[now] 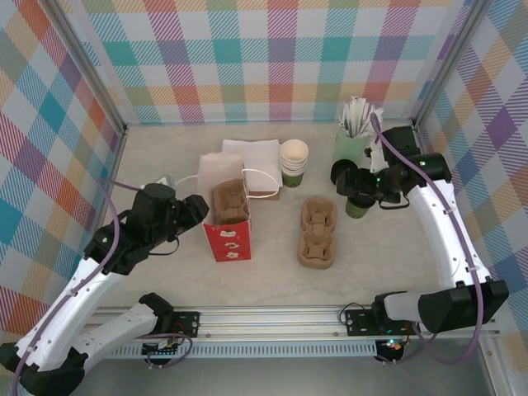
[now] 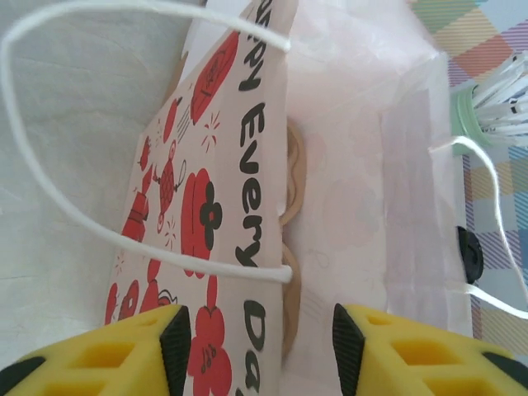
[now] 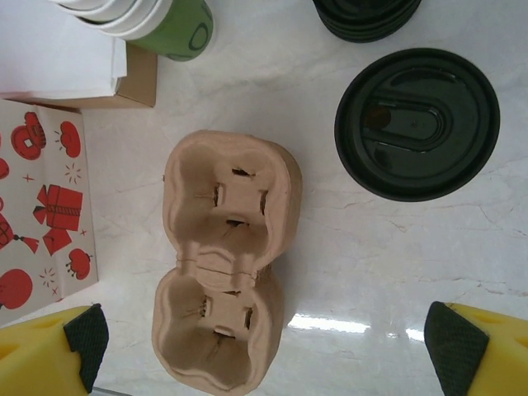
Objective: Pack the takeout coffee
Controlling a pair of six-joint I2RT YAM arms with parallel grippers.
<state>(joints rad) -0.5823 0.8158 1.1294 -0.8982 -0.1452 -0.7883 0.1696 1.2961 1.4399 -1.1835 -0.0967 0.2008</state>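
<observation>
Cardboard carrier (image 1: 231, 203) sits inside red bag (image 1: 228, 241).

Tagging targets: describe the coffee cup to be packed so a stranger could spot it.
Start at the red-and-white gift bag mid-table, then go right past the loose cardboard cup carrier. The coffee cup stands just beyond it, the only cup with a black lid; the stacked cups behind have none.

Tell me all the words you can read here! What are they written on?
"APPY Every Da": black letters on the bag, cut off at both ends in the left wrist view.
Lid: raised marks, too faint to read.
Cup stack: a dark mark on the green, cut off, not readable.
Bag front in the top view: white pictures on red only, any print too small to read.
</observation>
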